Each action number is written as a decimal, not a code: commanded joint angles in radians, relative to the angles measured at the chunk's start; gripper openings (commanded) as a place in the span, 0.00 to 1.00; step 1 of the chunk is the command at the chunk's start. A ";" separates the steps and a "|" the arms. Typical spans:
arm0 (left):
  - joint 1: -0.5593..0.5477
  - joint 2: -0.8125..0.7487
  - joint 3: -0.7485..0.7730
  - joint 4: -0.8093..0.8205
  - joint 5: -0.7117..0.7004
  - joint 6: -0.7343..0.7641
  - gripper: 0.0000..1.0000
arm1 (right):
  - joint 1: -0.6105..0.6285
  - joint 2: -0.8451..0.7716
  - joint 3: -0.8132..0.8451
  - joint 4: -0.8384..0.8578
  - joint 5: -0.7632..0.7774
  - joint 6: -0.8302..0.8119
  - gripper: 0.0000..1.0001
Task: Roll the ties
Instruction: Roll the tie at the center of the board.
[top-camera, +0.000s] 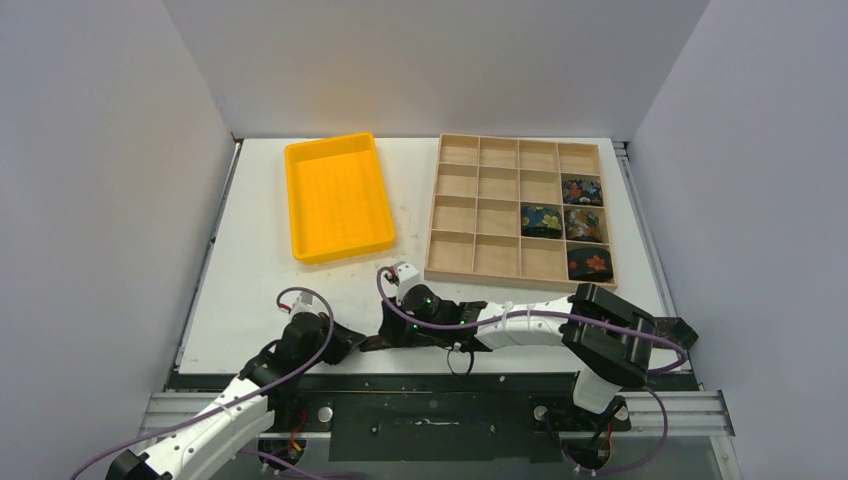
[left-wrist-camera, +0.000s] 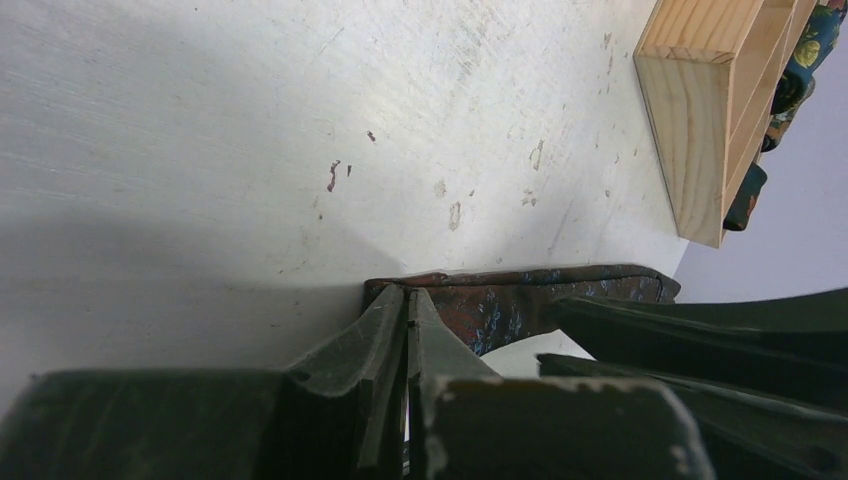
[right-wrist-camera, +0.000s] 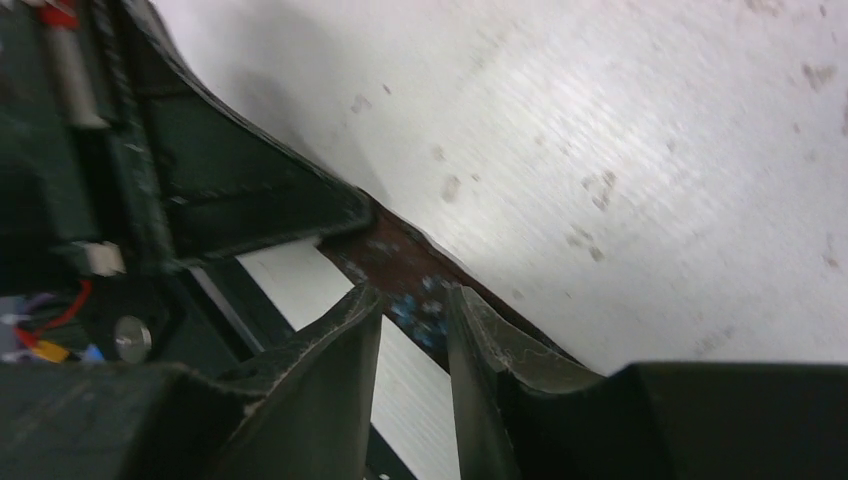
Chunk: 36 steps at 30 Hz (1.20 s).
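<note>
- Left gripper (left-wrist-camera: 408, 296): fingers together, pinching the end of the tie (left-wrist-camera: 530, 300), which lies flat along the counter (left-wrist-camera: 250, 150) edge at 6 o'clock
- Right gripper (right-wrist-camera: 414, 300): fingers apart, straddling the strip; contact cannot be told
- Risk: a loose pinch could let the strip slide off the edge
- Tray (top-camera: 480, 255), 1 o'clock: four coiled ties (top-camera: 582, 190) on its right side
</note>
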 joint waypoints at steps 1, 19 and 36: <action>0.000 -0.029 -0.085 -0.095 -0.053 0.002 0.00 | 0.003 0.019 0.117 0.015 -0.056 -0.026 0.28; 0.000 -0.086 -0.076 -0.155 -0.061 -0.007 0.00 | 0.001 0.200 0.053 -0.013 -0.057 -0.057 0.05; -0.002 -0.146 -0.030 -0.234 0.010 -0.001 0.00 | -0.005 0.182 0.009 0.000 -0.020 -0.050 0.05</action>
